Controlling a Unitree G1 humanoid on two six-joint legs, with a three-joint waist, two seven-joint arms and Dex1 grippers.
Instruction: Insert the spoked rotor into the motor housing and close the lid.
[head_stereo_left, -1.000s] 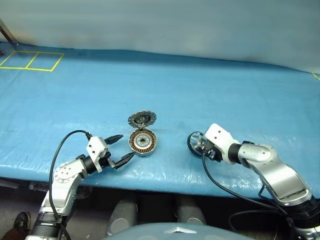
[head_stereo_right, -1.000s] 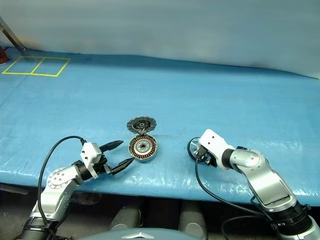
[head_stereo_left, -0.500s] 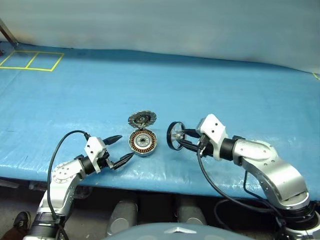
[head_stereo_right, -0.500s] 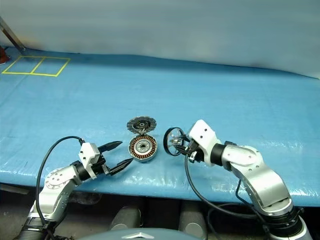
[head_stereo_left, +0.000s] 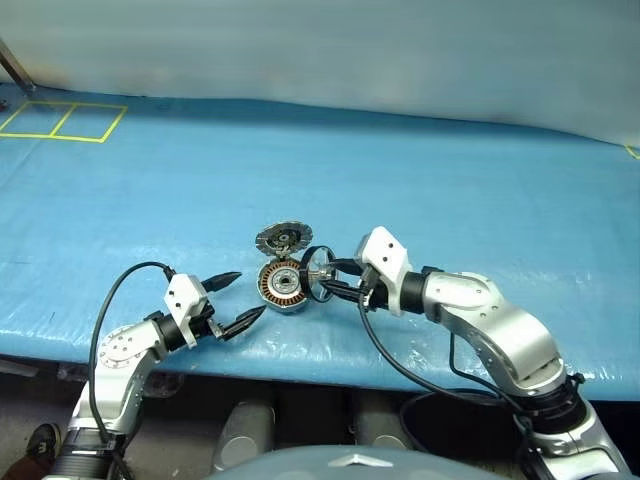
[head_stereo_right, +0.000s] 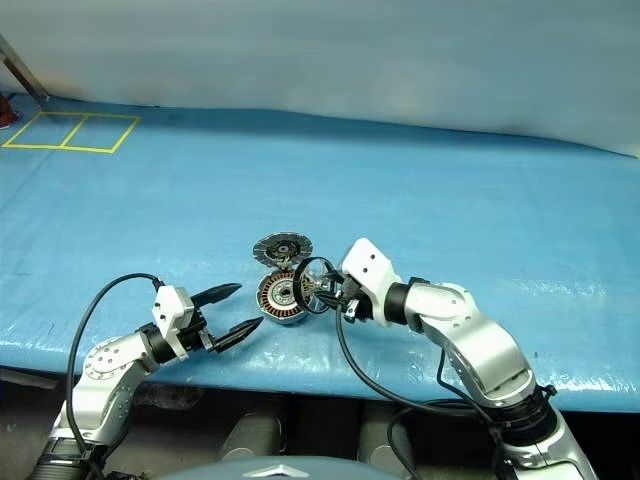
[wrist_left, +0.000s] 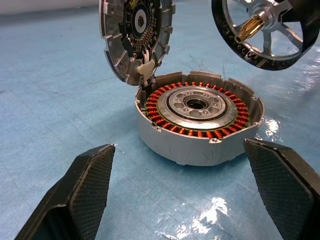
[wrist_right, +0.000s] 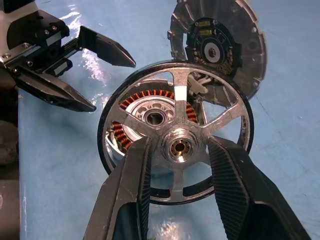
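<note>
Left pincer (head_stereo_left: 232, 299), ribbed black fingers gaping wide, empty, sitting near one motor housing (head_stereo_left: 283, 286): round silver cup, copper winding ring, resting on blue table (head_stereo_left: 450, 200). One segmented grey lid (head_stereo_left: 284, 238) standing open behind. Right pincer (wrist_right: 179, 170) clamping hub of one black-rimmed spoked rotor (wrist_right: 176, 131), tilted, hovering just beside housing.

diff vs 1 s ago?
The right gripper, shut on the spoked rotor, lifted it off the blue table and carried it left, up to the motor housing. The open left gripper, housing and raised lid stayed put.
</note>
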